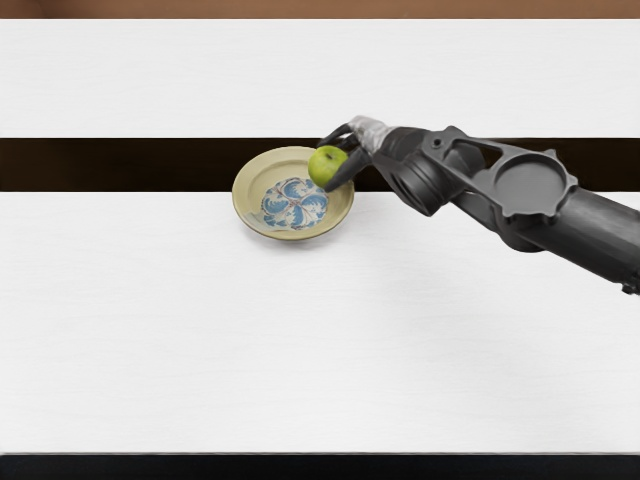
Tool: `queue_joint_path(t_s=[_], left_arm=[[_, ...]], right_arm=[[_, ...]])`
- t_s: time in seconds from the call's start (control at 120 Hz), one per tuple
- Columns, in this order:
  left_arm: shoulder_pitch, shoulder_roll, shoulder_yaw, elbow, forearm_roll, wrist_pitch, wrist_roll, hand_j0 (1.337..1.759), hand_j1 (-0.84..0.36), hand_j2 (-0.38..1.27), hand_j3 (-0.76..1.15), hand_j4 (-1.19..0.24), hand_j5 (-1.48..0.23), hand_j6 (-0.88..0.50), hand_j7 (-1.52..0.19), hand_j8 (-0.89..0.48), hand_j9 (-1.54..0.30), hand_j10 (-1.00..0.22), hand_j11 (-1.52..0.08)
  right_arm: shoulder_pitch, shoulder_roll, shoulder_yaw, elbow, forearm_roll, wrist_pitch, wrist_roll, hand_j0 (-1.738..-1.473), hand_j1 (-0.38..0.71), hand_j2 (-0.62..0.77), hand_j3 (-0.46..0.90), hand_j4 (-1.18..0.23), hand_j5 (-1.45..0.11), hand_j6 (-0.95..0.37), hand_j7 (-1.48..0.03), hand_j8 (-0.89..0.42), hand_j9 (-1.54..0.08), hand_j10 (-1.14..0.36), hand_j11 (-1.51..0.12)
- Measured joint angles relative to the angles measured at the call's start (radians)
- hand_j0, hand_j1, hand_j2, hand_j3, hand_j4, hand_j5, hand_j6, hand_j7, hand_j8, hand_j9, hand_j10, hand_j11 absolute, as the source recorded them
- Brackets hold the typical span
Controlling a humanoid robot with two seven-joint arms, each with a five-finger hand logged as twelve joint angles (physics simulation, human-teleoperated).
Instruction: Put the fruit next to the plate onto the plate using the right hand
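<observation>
Your right hand (345,150) holds the green apple (326,164) tight over the plate's (255,180) right edge on the table (300,340).

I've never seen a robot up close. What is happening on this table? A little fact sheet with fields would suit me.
fruit: green apple, whole
plate: cream plate with a blue swirl pattern in its middle
surface: white table
working hand: right hand, its arm coming in from the picture's right edge
grip: closed around the green apple
apple's place: over the plate's upper right rim; cannot tell whether it touches the plate
other arm: not in view
</observation>
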Motion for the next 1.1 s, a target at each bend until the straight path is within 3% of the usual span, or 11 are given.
queue_joint_path(t_s=[0.342,0.475,0.583,0.683,0.8,0.875,0.967,1.1], left_arm=[[0.008,0.000,0.001,0.000,0.000,0.000,0.000,1.658,0.34,0.00,0.00,0.00,-0.01,0.00,0.00,0.00,0.00,0.00,0.00],[0.008,0.000,0.001,0.000,0.000,0.000,0.000,1.658,0.34,0.00,0.00,0.00,-0.01,0.00,-0.01,0.00,0.00,0.00,0.00],[0.014,0.000,0.001,0.001,0.000,0.001,0.000,1.658,0.34,0.00,0.00,0.00,-0.01,0.00,-0.01,0.00,0.00,0.00,0.00],[0.012,0.000,0.000,0.002,-0.001,0.001,0.000,1.658,0.34,0.00,0.00,0.00,-0.01,0.00,-0.01,0.00,0.00,0.00,0.00],[0.029,0.000,0.001,0.002,-0.001,0.001,0.000,1.658,0.34,0.00,0.00,0.00,-0.01,0.00,-0.01,0.00,0.00,0.00,0.00],[0.029,0.000,0.001,0.002,-0.001,0.001,0.001,1.658,0.34,0.00,0.00,0.00,-0.01,0.00,-0.01,0.00,0.00,0.00,0.00],[0.029,0.000,0.001,0.002,-0.001,0.001,0.001,1.658,0.34,0.00,0.00,0.00,-0.01,0.00,-0.01,0.00,-0.01,0.00,0.00],[0.029,0.000,0.001,0.002,-0.002,0.001,0.001,1.658,0.34,0.00,0.00,0.00,-0.01,0.00,-0.01,0.00,-0.01,0.00,0.00]], right_arm=[[0.009,0.054,0.001,-0.011,0.000,-0.001,0.000,-1.658,0.19,0.01,0.00,-0.47,-0.62,-0.43,-0.61,-0.44,-0.62,-0.47,-0.62],[0.010,0.056,0.000,-0.012,0.000,-0.054,0.000,-1.658,-0.05,0.00,0.00,-0.27,-0.35,-0.24,-0.35,-0.25,-0.35,-0.26,-0.35],[0.012,0.034,0.000,-0.003,0.002,-0.046,0.000,-1.658,-0.17,0.00,0.00,-0.16,-0.20,-0.14,-0.20,-0.15,-0.20,-0.16,-0.20],[0.003,-0.105,0.063,0.007,0.078,0.230,0.000,-1.658,-0.24,0.00,0.00,-0.10,-0.13,-0.09,-0.12,-0.09,-0.13,-0.10,-0.13],[-0.047,-0.386,0.113,0.010,0.257,0.591,0.000,-1.658,-0.29,0.00,0.00,-0.06,-0.07,-0.05,-0.07,-0.05,-0.07,-0.06,-0.07],[-0.078,-0.531,0.125,0.007,0.324,0.732,0.000,-1.658,-0.31,0.00,0.00,-0.04,-0.05,-0.04,-0.05,-0.04,-0.05,-0.04,-0.05],[-0.098,-0.613,0.136,0.006,0.358,0.810,0.000,-1.658,-0.32,0.00,0.00,-0.02,-0.03,-0.02,-0.03,-0.02,-0.03,-0.02,-0.03],[-0.109,-0.659,0.141,0.003,0.374,0.850,0.000,-1.658,-0.34,0.00,0.00,-0.01,-0.02,-0.01,-0.02,-0.01,-0.02,-0.01,-0.02]])
